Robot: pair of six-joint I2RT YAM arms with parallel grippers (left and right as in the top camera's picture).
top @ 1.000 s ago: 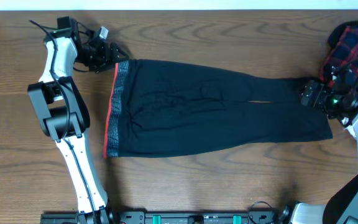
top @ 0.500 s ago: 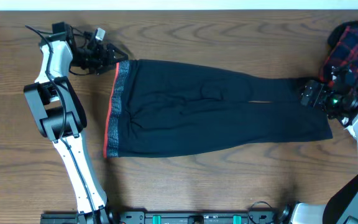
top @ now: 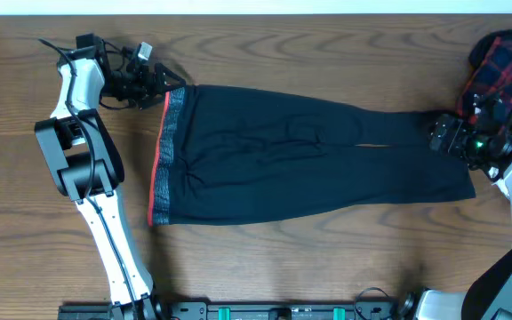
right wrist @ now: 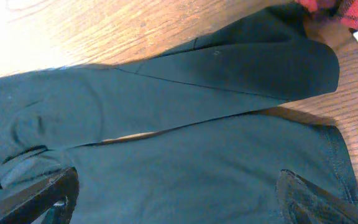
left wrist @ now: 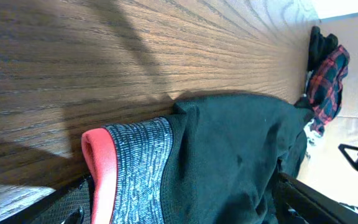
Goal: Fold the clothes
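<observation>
The clothes, black trousers (top: 309, 160), lie flat across the table, with the grey-flecked, red-edged waistband (top: 169, 151) on the left and the legs pointing right. My left gripper (top: 163, 83) sits at the waistband's far corner. In the left wrist view its fingers (left wrist: 67, 202) stand wide apart, open, with the waistband (left wrist: 138, 168) lying between them. My right gripper (top: 436, 134) hovers at the leg ends. It is open too, its fingers (right wrist: 48, 193) spread over the black leg fabric (right wrist: 197, 106). A narrow slit of table shows between the two legs.
A red-and-black plaid garment (top: 505, 62) is bunched at the far right edge, just behind the right gripper. Bare wooden table (top: 283, 44) runs along the back and front of the trousers. The left arm's white links stretch down the left side.
The left arm has shifted slightly, its gripper staying at the waistband corner. The trousers and the right arm have not moved.
</observation>
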